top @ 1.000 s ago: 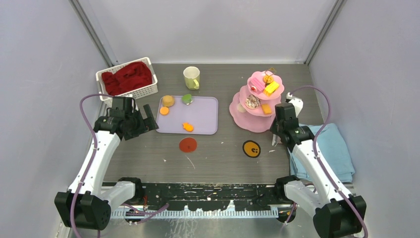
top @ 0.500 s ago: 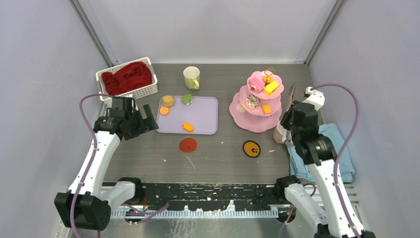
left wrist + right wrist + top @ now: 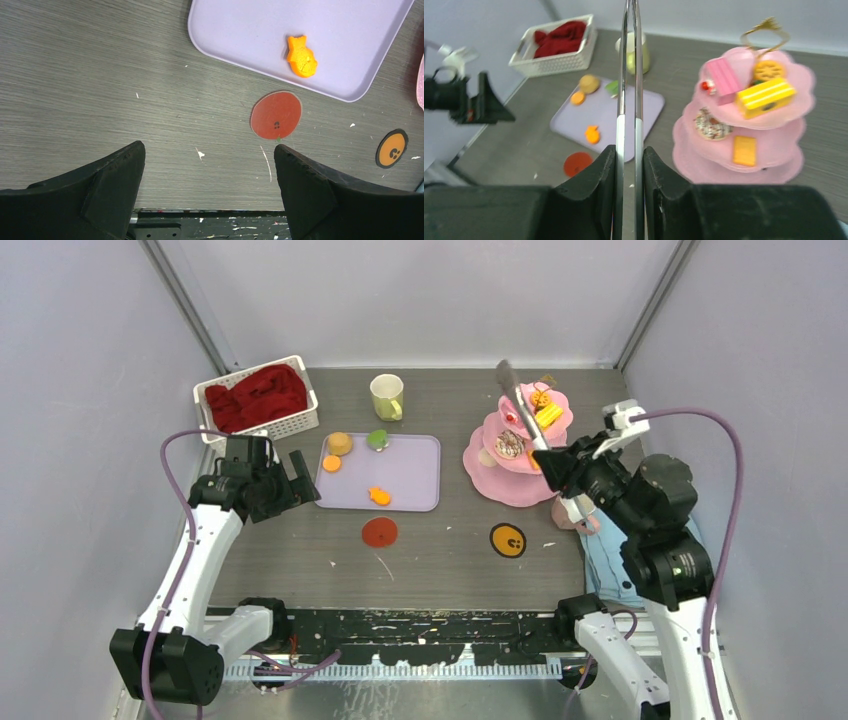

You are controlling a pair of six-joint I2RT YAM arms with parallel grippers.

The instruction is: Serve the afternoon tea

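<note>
The pink three-tier stand carries several toy pastries; it also shows in the right wrist view. My right gripper is shut on metal tongs, held high, their tips over the stand's top. The lilac tray holds a tan bun, an orange disc, a green sweet and an orange fish. The yellow-green mug stands behind the tray. A pink mug shows partly under the right arm. My left gripper is open, left of the tray.
A red coaster and an orange coaster lie in front of the tray and stand. A white basket with red cloth sits at the back left. A folded light-blue towel lies under the right arm.
My right arm has risen and swung the tongs up and to the left, over the stand. The left arm has not moved.
</note>
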